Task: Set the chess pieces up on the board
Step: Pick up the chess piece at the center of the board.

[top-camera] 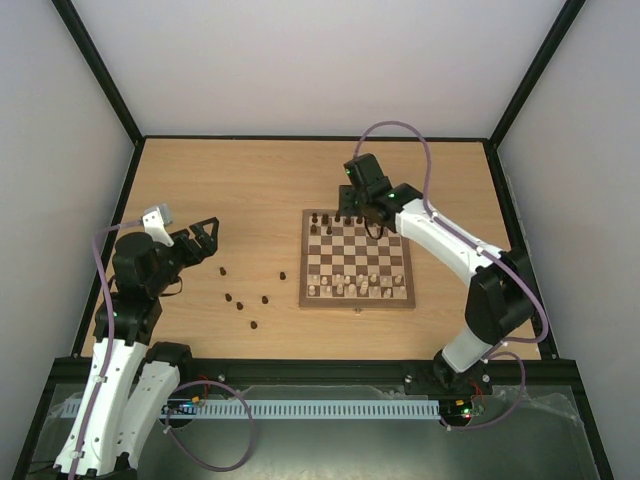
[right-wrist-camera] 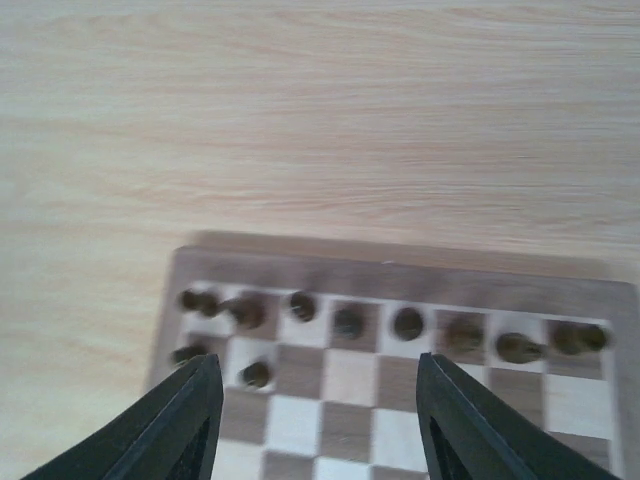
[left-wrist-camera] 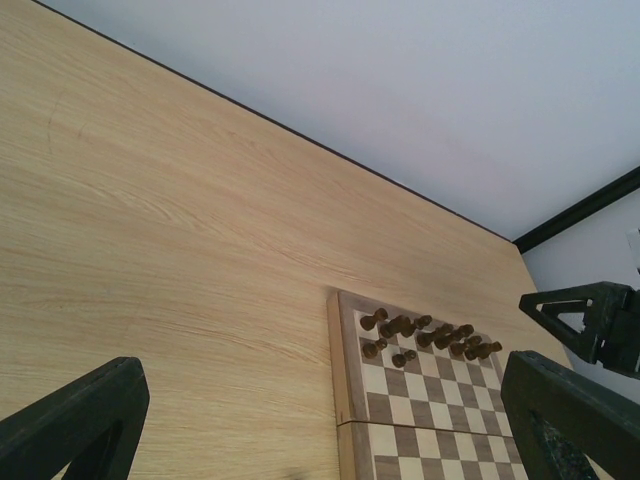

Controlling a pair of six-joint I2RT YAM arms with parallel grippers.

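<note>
The board point(top-camera: 303, 270) lies right of the table's centre. Dark chess pieces point(top-camera: 340, 218) stand along its far row, with two more just in front of that row at the left. Several loose dark pieces point(top-camera: 241, 306) lie on the table left of the board. My right gripper point(top-camera: 343, 190) hovers over the far row, open, with nothing between its fingers point(right-wrist-camera: 190, 420); below it are the dark pieces point(right-wrist-camera: 348, 321) and the board's far border point(right-wrist-camera: 400, 275). My left gripper point(top-camera: 205, 243) hangs open and empty over the table at the left. Its view takes in the board point(left-wrist-camera: 346, 380) and the placed pieces point(left-wrist-camera: 425, 335).
Light cream pieces point(top-camera: 358, 287) fill the board's two near rows. Black frame posts and white walls bound the table point(top-camera: 250, 180) at the back and sides. The right arm point(top-camera: 450, 245) reaches diagonally over the board's right side.
</note>
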